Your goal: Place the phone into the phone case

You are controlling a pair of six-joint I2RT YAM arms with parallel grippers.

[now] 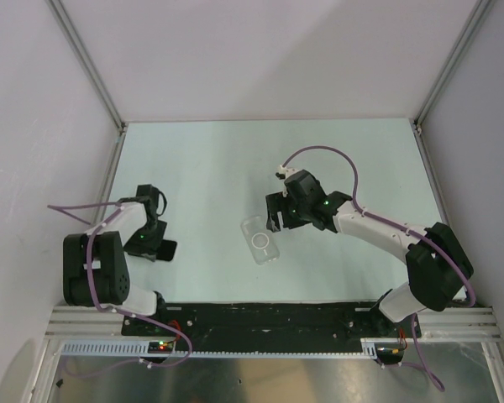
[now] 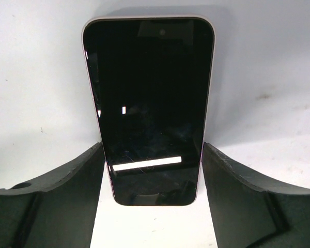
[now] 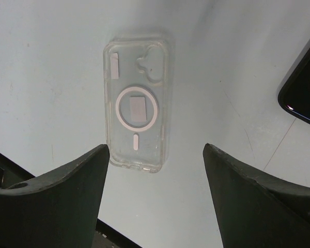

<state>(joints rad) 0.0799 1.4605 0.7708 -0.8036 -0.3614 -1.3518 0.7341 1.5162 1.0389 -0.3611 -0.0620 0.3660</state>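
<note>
The black phone (image 2: 150, 103) lies screen up on the pale table. In the top view only part of it (image 1: 166, 249) shows beside my left gripper (image 1: 154, 242). My left gripper (image 2: 152, 147) is closed on the phone and its two fingers straddle the phone's near end, against both long edges. The clear phone case (image 3: 137, 116), with a white ring and a short white line, lies flat in the middle of the table (image 1: 261, 239). My right gripper (image 3: 155, 147) is open and empty; in the top view it (image 1: 277, 220) is just right of the case.
A corner of the phone (image 3: 301, 85) shows at the right edge of the right wrist view. White walls close the table at the back and sides. A black rail (image 1: 269, 317) with the arm bases runs along the near edge.
</note>
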